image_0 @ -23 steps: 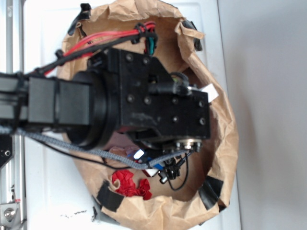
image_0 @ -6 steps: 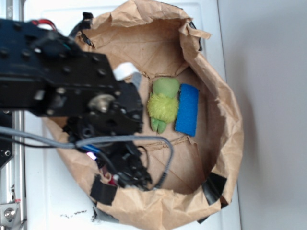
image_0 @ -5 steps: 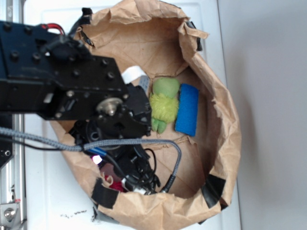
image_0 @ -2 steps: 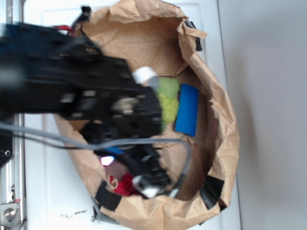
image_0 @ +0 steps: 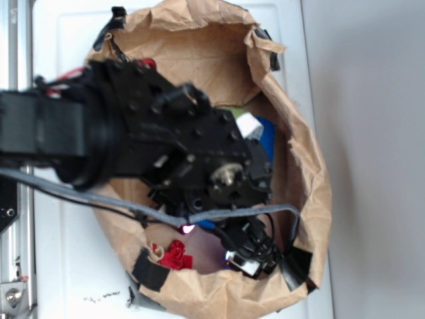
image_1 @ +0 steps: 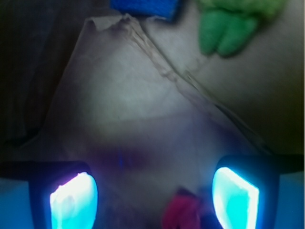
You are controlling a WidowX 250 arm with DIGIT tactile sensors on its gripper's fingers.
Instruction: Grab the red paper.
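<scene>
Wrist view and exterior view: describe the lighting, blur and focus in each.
Wrist view: dim and soft throughout, the two pincer fingers glowing cyan, the red paper a blurry magenta-tinted patch at the bottom edge. Exterior view: bright, the white table nearly washed out, the black arm motion-blurred, the brown paper bag sharper.

A flat white bench [image_0: 60, 266] lies in bright, even light. Along its right edge runs a plain pale grey surface [image_0: 378, 159], softly shadowed.
</scene>
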